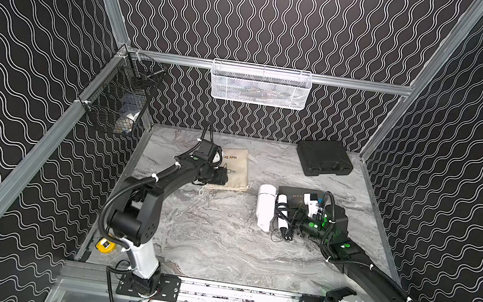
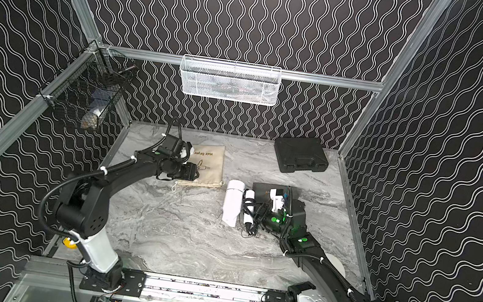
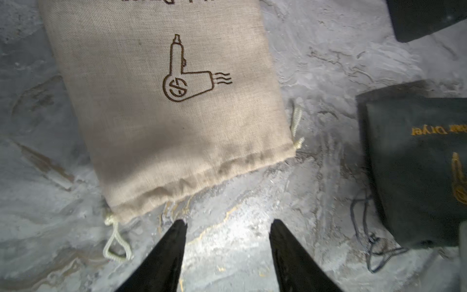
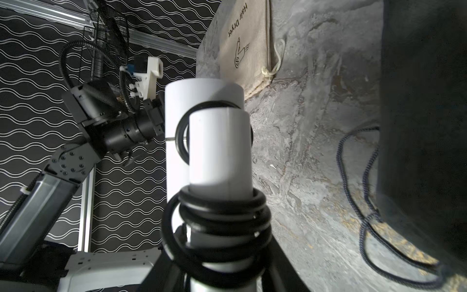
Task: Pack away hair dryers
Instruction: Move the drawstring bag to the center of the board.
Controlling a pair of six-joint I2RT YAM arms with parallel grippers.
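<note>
Two grippers differ: the left gripper (image 3: 227,223) hangs parted and empty just off the mouth of the beige pouch (image 3: 164,113), while the right gripper (image 4: 225,250) clamps the cord-wound handle of the white dryer (image 1: 265,206), which is between that pouch and the dark pouch (image 3: 414,164), held up well above the table (image 1: 214,244)

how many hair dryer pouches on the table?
2. Beige pouch ahead of the left gripper; dark pouch beside the white dryer, partly under the right arm. More may be hidden.
</note>
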